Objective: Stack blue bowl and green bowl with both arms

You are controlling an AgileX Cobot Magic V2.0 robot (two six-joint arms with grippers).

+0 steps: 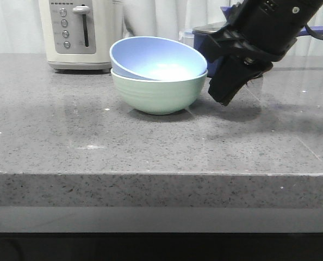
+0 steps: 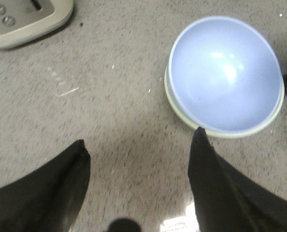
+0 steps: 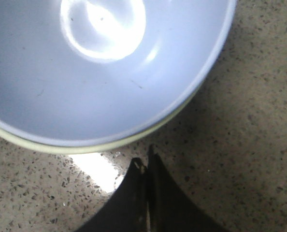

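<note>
- Grey speckled stone forms the desk (image 1: 150,147), with a pale curtain behind, a cream toaster (image 1: 80,32) at the back left and a dark navy saucepan (image 1: 207,46) partly hidden behind the right arm.
- At mid-desk the blue bowl (image 1: 156,58) already sits inside the green bowl (image 1: 159,92), but it is tilted: its rim stands high on the left and sinks level with the green rim on the right. My judgement is that the stack is made but not seated flat.
- Just beside the bowls on their right hangs the right claw (image 1: 225,97), tips pressed together, pinching nothing and not touching either bowl.
- The left claw (image 2: 141,164) is spread wide above bare desk, near the bowls; one finger's tip overlaps the green rim in the wrist view, though contact cannot be told.
- Risk: a sideways sweep by the right claw could clip the green rim and slide or tip the pair.
- Risk: lowering the left claw from here could catch the raised blue rim and flip that bowl out.
- Risk: the saucepan stands close behind the right arm, so a careless pull-back might knock it.
</note>
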